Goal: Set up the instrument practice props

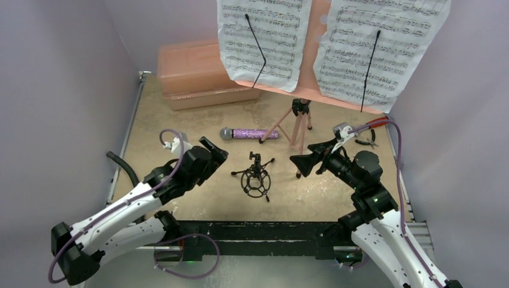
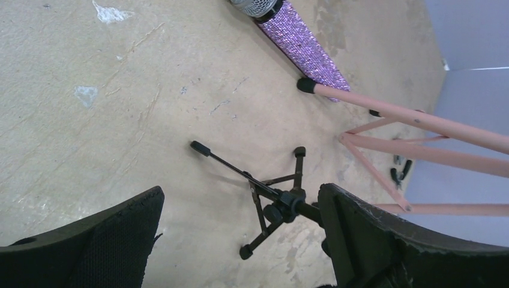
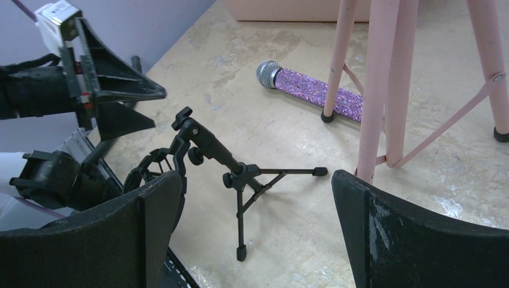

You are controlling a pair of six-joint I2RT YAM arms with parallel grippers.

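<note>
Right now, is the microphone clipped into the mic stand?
No, the purple glitter microphone lies on the table, apart from the black tripod mic stand.

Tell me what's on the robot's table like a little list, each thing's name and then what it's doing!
music stand: upright on its tripod legs
sheet-music pages: two, up on the music stand, each under a thin black arm
microphone: lying flat, head pointing left, near a stand foot
mic stand: on its three legs between the grippers, holder empty
left gripper: open, holding nothing
right gripper: open, holding nothing
pink case: back left, lid shut
red-handled tool: lying by the right wall
</note>
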